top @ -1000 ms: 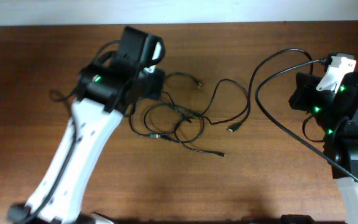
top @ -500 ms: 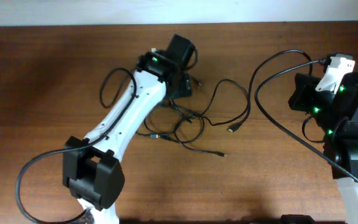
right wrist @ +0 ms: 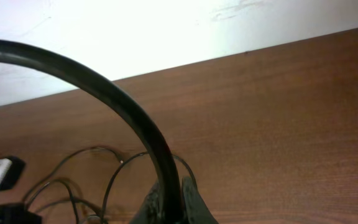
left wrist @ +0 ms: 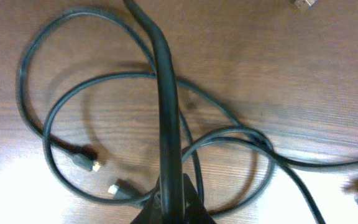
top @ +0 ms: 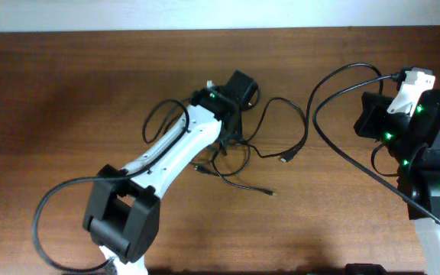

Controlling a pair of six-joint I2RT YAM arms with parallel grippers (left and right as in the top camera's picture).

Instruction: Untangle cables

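Cables (top: 235,156) lie tangled on the desk (top: 67,92) toward its far edge, overhead just beneath the left pincer (top: 239,85), the nearer one; left wrist view shows loops directly below, right wrist view distant ones; both pincers are shut.

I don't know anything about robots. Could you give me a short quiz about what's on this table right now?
1. True or false: the cables lie in overlapping loops, tangled together.
2. Which arm reaches out over the cables in the overhead view? A) the left arm B) the right arm C) both
3. Fill in: the cables rest on a brown table with a ____-grain surface.

Key: 1 true; 2 A; 3 wood.
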